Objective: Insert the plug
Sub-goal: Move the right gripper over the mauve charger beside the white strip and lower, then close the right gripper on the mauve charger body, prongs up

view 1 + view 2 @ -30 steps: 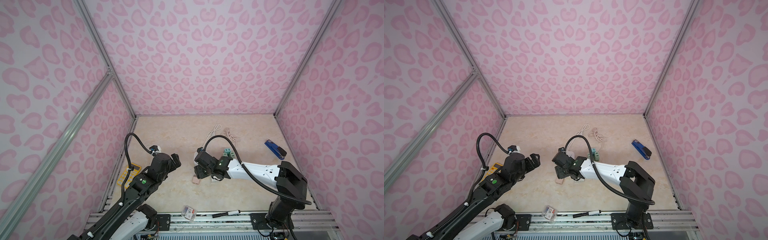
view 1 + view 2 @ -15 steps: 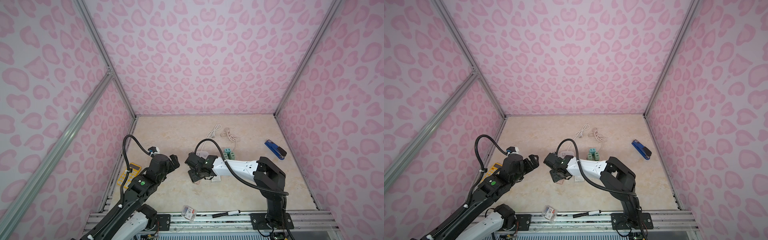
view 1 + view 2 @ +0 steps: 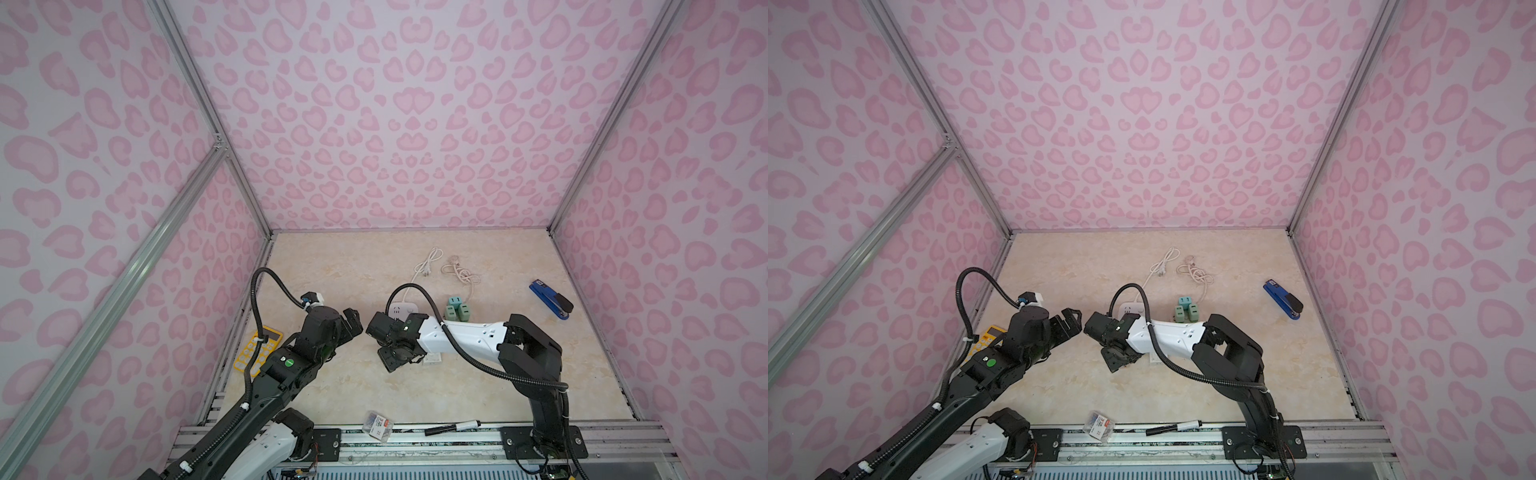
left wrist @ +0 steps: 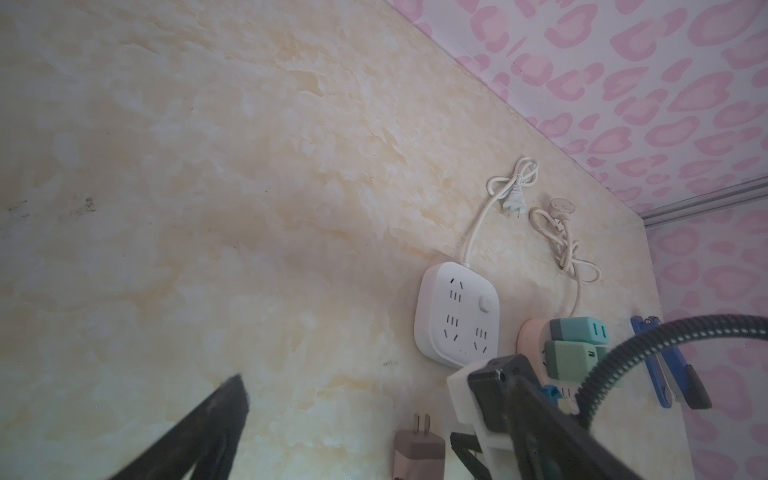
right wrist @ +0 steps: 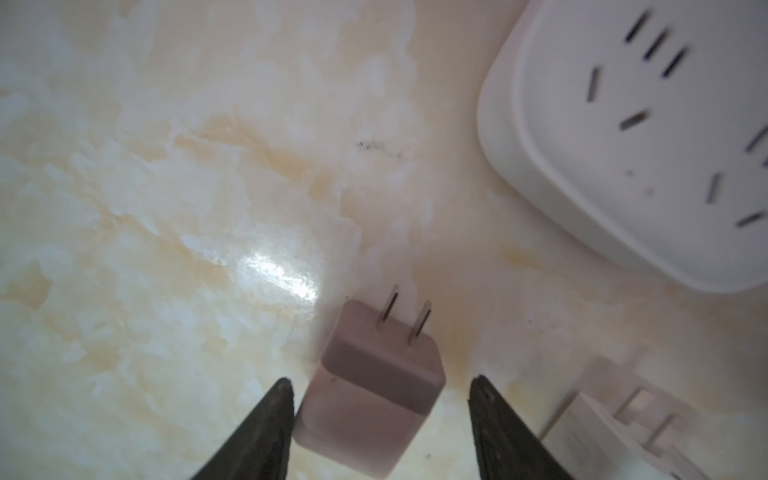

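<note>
The plug (image 5: 374,386) is a dusky pink block with two metal prongs, lying flat on the marble table; it also shows in the left wrist view as the plug (image 4: 417,453). My right gripper (image 5: 380,415) straddles its body, open: one fingertip (image 5: 270,411) is against its side, the other (image 5: 494,411) stands apart. The white power strip (image 5: 623,145) lies just beyond the prongs. In both top views the right gripper (image 3: 395,357) (image 3: 1117,359) covers the plug. My left gripper (image 3: 353,322) (image 4: 382,415) hovers wide open and empty, left of the strip (image 3: 402,308).
Behind the right arm stand teal adapters (image 3: 457,309) on a pale pink socket block (image 4: 532,336). A white adapter (image 5: 615,436) lies beside the plug. White cables (image 3: 428,262), a blue stapler (image 3: 550,299), a yellow calculator (image 3: 257,349), a marker (image 3: 453,427) and a small box (image 3: 377,424) lie around.
The right gripper has come down over the plug and its jaws have narrowed around it; the right arm's elbow has swung. The left arm has hardly moved.
</note>
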Controlling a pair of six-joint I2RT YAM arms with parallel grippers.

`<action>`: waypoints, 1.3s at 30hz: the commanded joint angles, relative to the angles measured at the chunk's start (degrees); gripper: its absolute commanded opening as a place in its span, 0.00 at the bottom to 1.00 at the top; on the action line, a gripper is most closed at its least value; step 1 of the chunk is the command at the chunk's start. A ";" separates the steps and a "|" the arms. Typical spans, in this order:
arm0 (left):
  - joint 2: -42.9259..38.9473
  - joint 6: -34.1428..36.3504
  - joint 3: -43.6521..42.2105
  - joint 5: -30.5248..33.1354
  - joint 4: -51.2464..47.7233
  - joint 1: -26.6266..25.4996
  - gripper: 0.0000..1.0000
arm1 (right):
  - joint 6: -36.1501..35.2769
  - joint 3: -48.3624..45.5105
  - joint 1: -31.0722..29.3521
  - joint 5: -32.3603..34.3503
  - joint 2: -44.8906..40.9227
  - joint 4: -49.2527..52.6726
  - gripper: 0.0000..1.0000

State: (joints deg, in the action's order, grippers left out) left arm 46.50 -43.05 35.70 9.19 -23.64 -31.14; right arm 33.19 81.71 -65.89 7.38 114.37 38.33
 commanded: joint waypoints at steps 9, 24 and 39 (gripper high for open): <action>0.09 -0.28 0.41 -0.67 1.69 0.11 0.99 | -1.68 -3.32 -0.04 -1.91 -1.50 -2.28 0.57; 0.52 -0.28 -0.02 -1.41 2.16 0.11 0.99 | -2.77 -5.54 1.09 -5.18 -2.04 -5.46 0.42; 0.61 -0.11 -0.31 -2.23 2.20 0.11 0.99 | -3.50 -8.37 2.43 -5.16 -2.00 -7.24 0.38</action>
State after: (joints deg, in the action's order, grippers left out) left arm 47.33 -43.44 35.59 7.31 -22.76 -31.14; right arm 30.17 74.54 -63.64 2.15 111.77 29.78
